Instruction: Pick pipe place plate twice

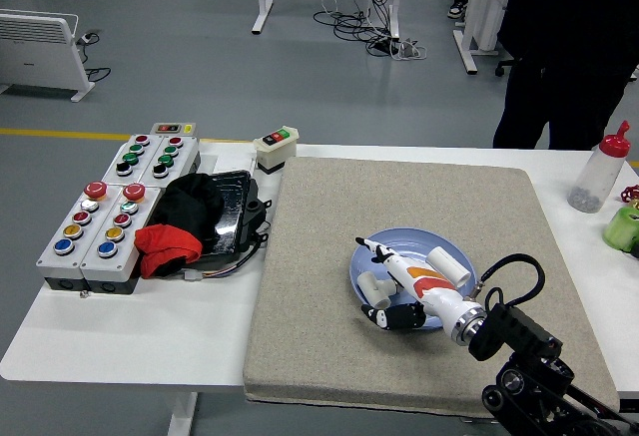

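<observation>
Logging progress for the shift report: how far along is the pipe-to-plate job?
One white pipe fitting already lies on the blue plate. The right robot hand has released a second pipe piece on the plate's left part. Left to do: withdraw the open hand.
</observation>
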Available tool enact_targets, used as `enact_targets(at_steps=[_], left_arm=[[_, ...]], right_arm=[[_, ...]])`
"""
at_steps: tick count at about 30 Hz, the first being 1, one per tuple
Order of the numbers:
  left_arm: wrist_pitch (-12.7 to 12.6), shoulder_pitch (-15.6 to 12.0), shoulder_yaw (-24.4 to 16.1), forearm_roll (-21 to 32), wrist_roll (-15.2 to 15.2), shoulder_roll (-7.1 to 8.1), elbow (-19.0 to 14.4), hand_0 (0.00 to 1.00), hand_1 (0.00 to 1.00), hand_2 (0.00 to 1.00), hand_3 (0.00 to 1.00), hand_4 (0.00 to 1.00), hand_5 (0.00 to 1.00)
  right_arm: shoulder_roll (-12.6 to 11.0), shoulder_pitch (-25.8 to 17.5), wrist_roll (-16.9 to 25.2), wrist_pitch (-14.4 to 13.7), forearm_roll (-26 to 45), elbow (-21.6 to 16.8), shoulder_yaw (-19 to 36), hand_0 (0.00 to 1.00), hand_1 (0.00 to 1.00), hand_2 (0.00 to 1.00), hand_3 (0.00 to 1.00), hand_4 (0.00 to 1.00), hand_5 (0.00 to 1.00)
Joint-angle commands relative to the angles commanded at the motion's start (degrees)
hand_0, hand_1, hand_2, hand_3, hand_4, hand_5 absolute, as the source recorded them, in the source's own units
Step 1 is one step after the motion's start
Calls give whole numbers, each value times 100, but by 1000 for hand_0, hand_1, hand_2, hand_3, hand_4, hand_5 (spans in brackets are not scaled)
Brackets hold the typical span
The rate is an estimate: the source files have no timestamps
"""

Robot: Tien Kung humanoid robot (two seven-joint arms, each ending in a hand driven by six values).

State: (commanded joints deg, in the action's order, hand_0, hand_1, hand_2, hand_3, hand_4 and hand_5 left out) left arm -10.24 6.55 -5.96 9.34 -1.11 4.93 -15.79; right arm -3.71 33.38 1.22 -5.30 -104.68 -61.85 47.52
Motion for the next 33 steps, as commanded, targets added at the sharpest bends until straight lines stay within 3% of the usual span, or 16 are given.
enact_targets(at_steps=[9, 15, 20, 33], left_arm=[[10, 27, 68, 101, 43, 2, 0, 691, 652, 673, 612, 250, 998], [10, 40, 73, 105, 44, 2, 1, 691, 652, 674, 612, 249, 998], [12, 39, 66, 88, 42, 5, 0, 691, 652, 673, 612, 249, 998], [10, 63, 75, 95, 72, -6, 5, 691, 652, 673, 613, 251, 998]], right_arm=[[-1, -79, 132, -309, 134, -159, 331, 979, 920, 998, 998, 778, 339], [36, -271, 306, -615, 483, -300, 1069, 975, 915, 998, 998, 772, 342], [-11, -459, 396, -800, 1306, -391, 2042, 966, 899, 998, 974, 742, 339], [-21, -1044, 335, -749, 3337, -596, 3775, 928, 868, 990, 922, 687, 369]])
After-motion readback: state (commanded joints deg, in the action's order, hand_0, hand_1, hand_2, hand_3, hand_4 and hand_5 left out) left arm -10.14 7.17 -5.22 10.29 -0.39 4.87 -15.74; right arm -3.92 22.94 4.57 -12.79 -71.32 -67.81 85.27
